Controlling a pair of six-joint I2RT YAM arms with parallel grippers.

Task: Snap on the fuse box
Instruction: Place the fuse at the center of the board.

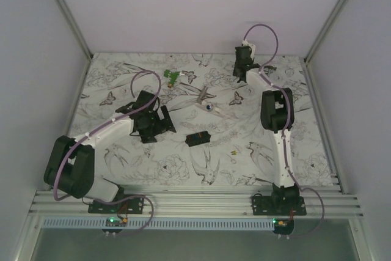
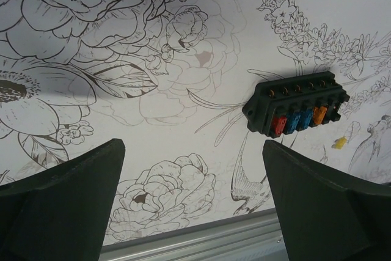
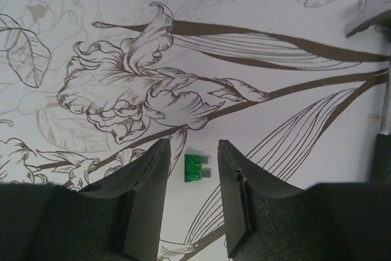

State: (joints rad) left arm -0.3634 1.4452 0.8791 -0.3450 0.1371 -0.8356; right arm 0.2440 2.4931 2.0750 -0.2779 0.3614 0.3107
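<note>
At the centre of the patterned table [image 1: 159, 169], the fuse box [image 1: 197, 138] is lying free, its coloured fuses showing uncovered in the left wrist view. The left gripper [image 2: 192, 151] is hanging wide open and empty near the box. The right gripper [image 3: 192, 145], well apart at the far side, is standing partly open around a small green fuse [image 3: 194, 168], apparently without touching it. By this evidence, the snapping-on is not yet begun.
</note>
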